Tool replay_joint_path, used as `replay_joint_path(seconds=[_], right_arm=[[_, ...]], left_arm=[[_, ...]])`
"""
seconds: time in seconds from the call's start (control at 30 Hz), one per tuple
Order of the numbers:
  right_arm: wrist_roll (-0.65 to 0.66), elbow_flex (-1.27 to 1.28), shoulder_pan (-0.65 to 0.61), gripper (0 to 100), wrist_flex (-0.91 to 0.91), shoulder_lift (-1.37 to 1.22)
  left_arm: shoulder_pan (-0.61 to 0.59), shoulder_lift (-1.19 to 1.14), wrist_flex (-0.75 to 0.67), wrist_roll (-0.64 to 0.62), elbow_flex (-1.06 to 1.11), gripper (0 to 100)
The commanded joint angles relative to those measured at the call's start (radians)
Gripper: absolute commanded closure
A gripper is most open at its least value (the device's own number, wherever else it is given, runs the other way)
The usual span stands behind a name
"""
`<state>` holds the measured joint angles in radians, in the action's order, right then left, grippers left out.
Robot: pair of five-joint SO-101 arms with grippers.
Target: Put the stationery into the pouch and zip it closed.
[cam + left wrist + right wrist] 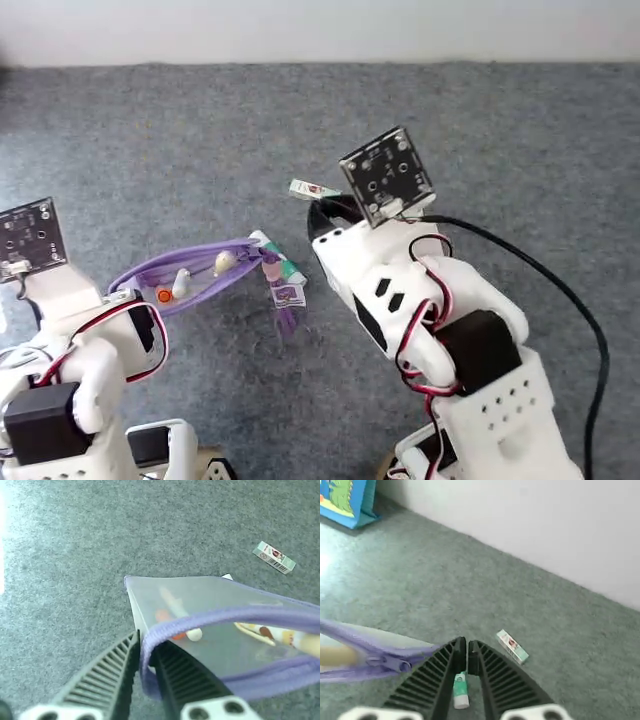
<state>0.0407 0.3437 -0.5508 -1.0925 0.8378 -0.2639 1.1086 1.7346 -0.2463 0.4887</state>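
The pouch (pixel 200 275), translucent with a purple rim, lies left of centre with its mouth open. Inside it are an orange-tipped pen (pixel 162 616) and a cream-coloured item (pixel 270 634). The left gripper (pixel 145 639) is clamped on the purple rim at the pouch's left end. A green-and-white tube (pixel 460 690) lies at the pouch's right end. A small box (pixel 308 188) rests farther off on the grey carpet (pixel 500 150). The right gripper (pixel 467 644) hangs between tube and box, jaws almost together, holding nothing
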Motion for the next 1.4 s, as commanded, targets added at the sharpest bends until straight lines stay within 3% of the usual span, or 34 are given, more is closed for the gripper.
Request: replay_joint_path(seconds=[0.0, 0.13, 0.23, 0.37, 0.7, 0.9, 1.13, 1.37], right_arm=[[-0.038, -0.078, -0.094, 99.1, -0.004, -0.005], [-0.051, -0.081, -0.288, 99.1, -0.059, -0.005], [-0.152, -0.078, -0.407, 99.1, -0.062, -0.015], [-0.192, -0.08, -0.437, 99.1, -0.059, -0.088], [-0.166, -0.106, -0.315, 99.1, -0.101, -0.076], [-0.146, -0.106, -0.068, 99.1, -0.101, -0.111], [-0.066, -0.207, 0.165, 98.7, -0.113, -0.438], [0.138, -0.571, 0.188, 98.4, -0.263, -0.878]], left_arm=[[-0.006, -0.008, 0.017, 0.008, -0.033, 99], [-0.006, -0.008, 0.017, 0.008, -0.033, 99], [-0.006, -0.008, 0.017, 0.008, -0.033, 99], [-0.006, -0.008, 0.017, 0.008, -0.031, 99], [-0.006, -0.008, 0.015, 0.008, -0.031, 99], [-0.006, -0.008, 0.015, 0.008, -0.033, 99], [-0.006, -0.008, 0.017, 0.008, -0.033, 99], [-0.077, -0.008, 0.017, 0.011, -0.024, 99]])
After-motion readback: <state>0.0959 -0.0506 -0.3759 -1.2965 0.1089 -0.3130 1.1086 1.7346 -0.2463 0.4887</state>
